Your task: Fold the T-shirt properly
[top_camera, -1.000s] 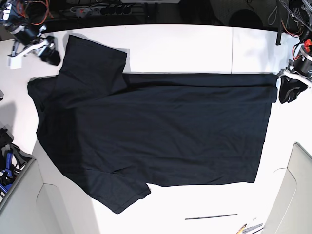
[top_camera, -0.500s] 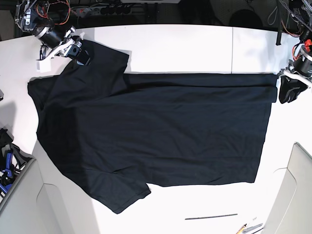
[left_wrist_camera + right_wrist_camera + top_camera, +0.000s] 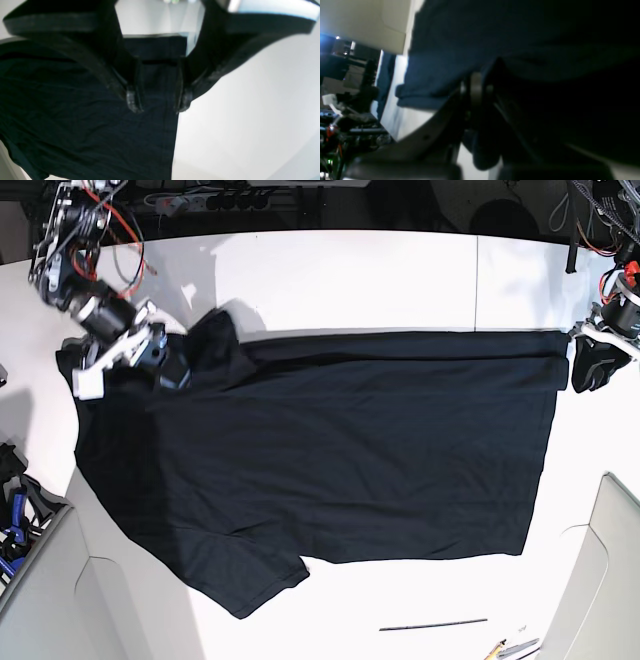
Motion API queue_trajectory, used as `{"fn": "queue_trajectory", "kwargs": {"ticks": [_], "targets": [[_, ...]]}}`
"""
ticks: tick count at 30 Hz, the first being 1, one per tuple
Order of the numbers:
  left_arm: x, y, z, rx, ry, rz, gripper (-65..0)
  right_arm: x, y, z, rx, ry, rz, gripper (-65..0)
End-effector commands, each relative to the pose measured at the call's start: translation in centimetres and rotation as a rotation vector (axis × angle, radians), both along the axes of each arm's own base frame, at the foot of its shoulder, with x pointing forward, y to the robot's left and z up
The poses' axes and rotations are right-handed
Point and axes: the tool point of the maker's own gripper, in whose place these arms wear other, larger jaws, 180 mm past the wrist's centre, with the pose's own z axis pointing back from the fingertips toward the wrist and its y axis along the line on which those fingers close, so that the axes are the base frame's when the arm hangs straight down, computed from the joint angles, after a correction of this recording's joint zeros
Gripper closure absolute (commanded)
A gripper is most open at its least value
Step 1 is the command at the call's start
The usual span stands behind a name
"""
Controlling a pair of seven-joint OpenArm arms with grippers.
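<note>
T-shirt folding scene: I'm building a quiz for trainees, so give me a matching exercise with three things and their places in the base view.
Things:
1. T-shirt
2. right gripper
3. left gripper

Places:
A. at the hem corner, right edge of the base view
B. spread across the table's middle
C. on the folded-in sleeve, upper left

Pairs: 1-B, 2-C, 3-A

Right gripper (image 3: 165,367) fingers pinched closed, left gripper (image 3: 157,100) fingers apart

Parted jaws over T-shirt (image 3: 87,125) hem corner
</note>
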Motion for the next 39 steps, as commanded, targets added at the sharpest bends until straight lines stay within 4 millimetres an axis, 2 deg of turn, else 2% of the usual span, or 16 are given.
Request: {"fn": "queue_trajectory", "kwargs": {"ticks": [1,5,9,14,17,18,21,22,23,28,32,33,34,37,39], "targets": [[0.6,0.3,1.6,0.013,-0.056,-0.009,-23.1,1.5,-0.2,1.9,0.009,-0.073,-0.007,0.0],[0.6,0.3,1.6,0.013,-0.056,-0.009,-23.1,4.2,-0.1,4.1,-0.002,-0.148,0.001,0.0],[0.6,0.3,1.6,0.013,-0.056,-0.009,-23.1,6.1,0.6,5.3,-0.048,-0.195,0.026,0.0],[0.6,0.3,1.6,0.013,-0.055,-0.009,-23.1,8.3,1.4,5.7,-0.176,-0.259,0.034,0.0],[0.6,0.3,1.6,0.013,-0.052,-0.010,-23.1,8.8,1.9,5.5,-0.247,-0.263,0.066,0.0],[0.6,0.3,1.6,0.013,-0.051,-0.010,-23.1,9.0,2.0,5.4,-0.264,-0.263,0.074,-2.8],[0.5,0.2,1.3,0.012,-0.036,-0.014,-23.1,9.2,2.1,5.3,-0.290,-0.260,0.080,-27.4],[0.5,0.2,1.3,0.012,-0.034,-0.015,-23.1,9.3,2.0,5.3,-0.293,-0.261,0.078,-32.0],[0.5,0.2,1.2,0.012,-0.032,-0.015,-23.1,9.4,2.0,5.5,-0.293,-0.267,0.074,-33.3],[0.5,0.2,1.2,0.013,-0.031,-0.016,-23.1,10.2,1.4,6.4,-0.297,-0.304,0.044,-33.2],[0.7,0.0,1.6,0.017,-0.053,-0.032,-23.0,11.0,-0.5,7.6,-0.313,-0.319,0.006,-32.9],[0.7,0.0,1.6,0.017,-0.053,-0.032,-22.9,11.0,-1.2,7.7,-0.325,-0.310,0.002,-30.7],[0.7,-0.1,1.5,0.016,-0.045,-0.035,-20.8,10.9,-1.8,7.8,-0.334,-0.305,-0.001,-25.6],[0.8,-0.8,0.8,0.015,-0.006,-0.061,-11.8,10.1,-3.7,7.7,-0.367,-0.261,0.003,-1.4],[1.3,-1.7,0.2,0.033,0.018,-0.096,-8.1,9.6,-4.8,7.2,-0.389,-0.217,0.007,0.0]]}}
